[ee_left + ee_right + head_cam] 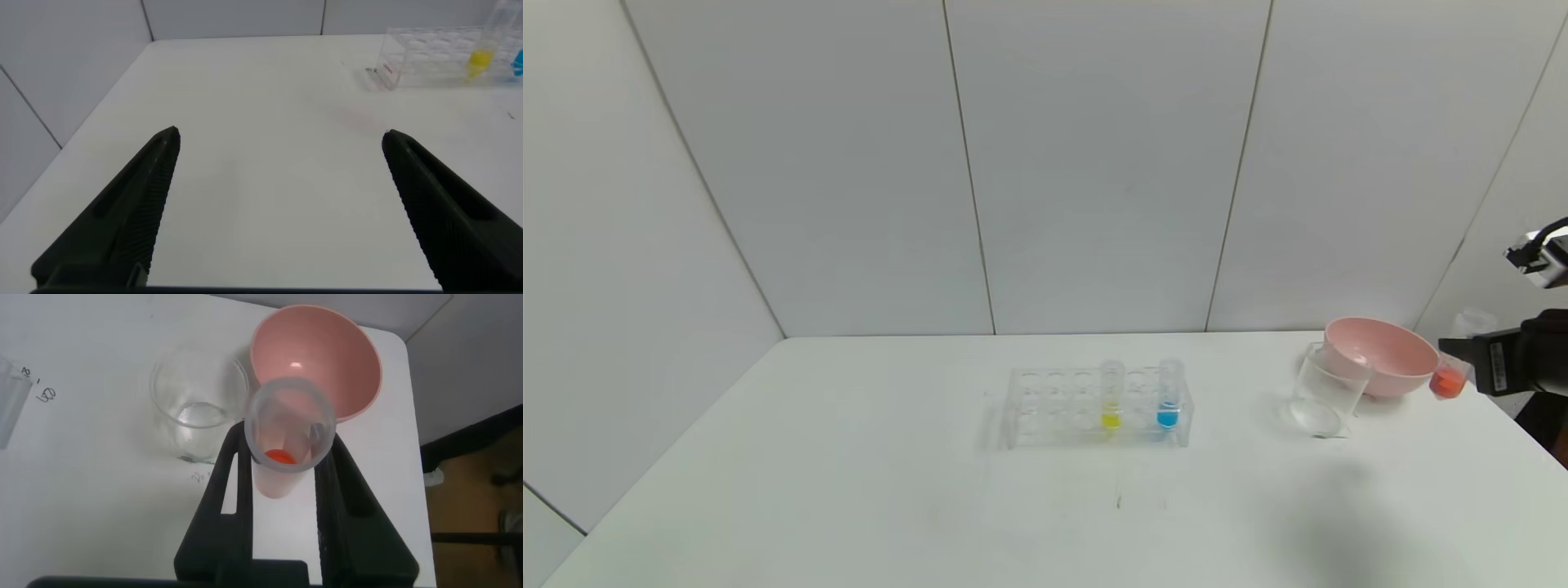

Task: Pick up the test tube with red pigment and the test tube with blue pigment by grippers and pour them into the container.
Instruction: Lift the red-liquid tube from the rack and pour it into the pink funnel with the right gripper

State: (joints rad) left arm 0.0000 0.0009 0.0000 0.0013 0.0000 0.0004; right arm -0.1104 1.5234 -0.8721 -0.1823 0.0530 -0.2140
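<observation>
My right gripper is shut on the test tube with red pigment at the table's far right, just right of the pink bowl. In the right wrist view the fingers clamp the tube, whose open mouth faces the camera with orange-red liquid at its base. The container, a clear beaker, stands left of the bowl, apart from the tube. The test tube with blue pigment stands in the clear rack at mid-table. My left gripper hangs open over bare table, holding nothing.
A pink bowl sits touching the beaker's far right side. A yellow-liquid tube stands in the rack left of the blue one. The table's right edge runs close below my right gripper.
</observation>
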